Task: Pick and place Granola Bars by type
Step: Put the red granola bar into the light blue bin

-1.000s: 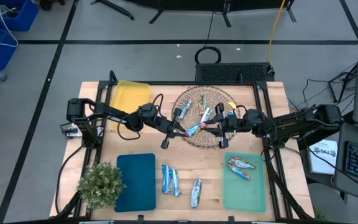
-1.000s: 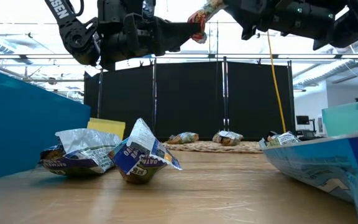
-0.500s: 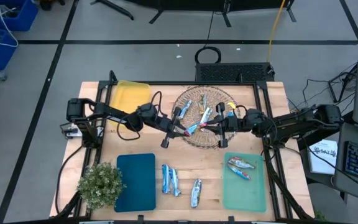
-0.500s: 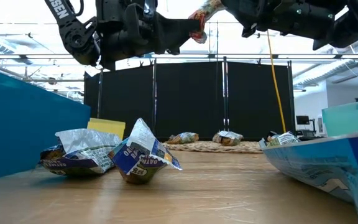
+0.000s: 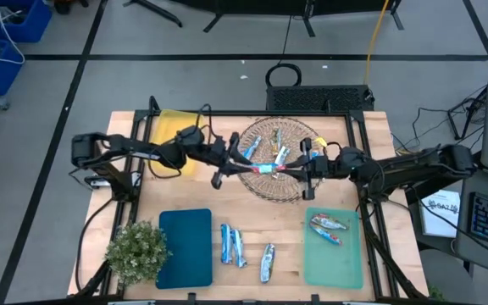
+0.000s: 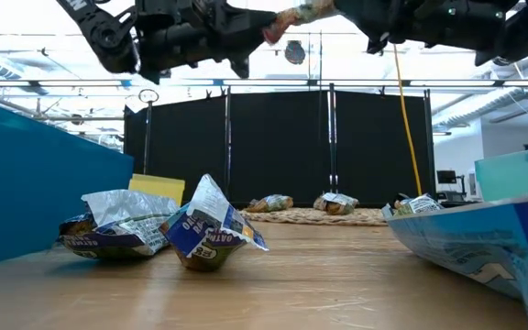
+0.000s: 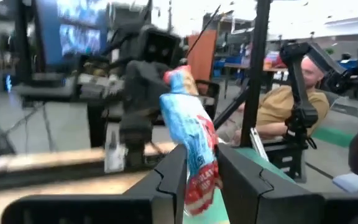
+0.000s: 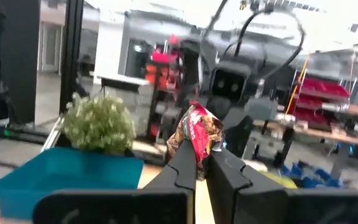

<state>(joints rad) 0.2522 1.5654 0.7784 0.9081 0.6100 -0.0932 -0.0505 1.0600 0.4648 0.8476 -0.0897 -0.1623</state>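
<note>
A blue granola bar [image 5: 268, 167] with a red end hangs level above the round wicker basket [image 5: 271, 188], stretched between my two grippers. My right gripper [image 5: 297, 169] is shut on the end toward the table's right. My left gripper [image 5: 242, 163] stands open, with the bar's other end [image 7: 199, 177] between its fingers. Several more bars lie in the basket [image 5: 257, 144]. Two bars [image 5: 327, 225] lie on the green mat [image 5: 333, 263]. Three bars [image 5: 232, 246] lie on the bare wood. My right gripper pinches the bar's red-brown end [image 8: 196, 134] between its two fingers, which come level from the table's right and lie along the bar. The bar sticks out level past them, clear of the basket. My left gripper's fingers [image 7: 174, 177] flank the other end; whether they touch it cannot be told.
A teal mat [image 5: 185, 247] lies at the near left and a yellow mat [image 5: 172, 127] at the far left. A small potted plant [image 5: 138, 251] stands at the near left corner. Bare wood shows between the teal and green mats.
My left gripper has risen, moved toward the table's far left and rolled about its own axis. The bar, which slanted before, now lies level between the two grippers, higher above the basket.
</note>
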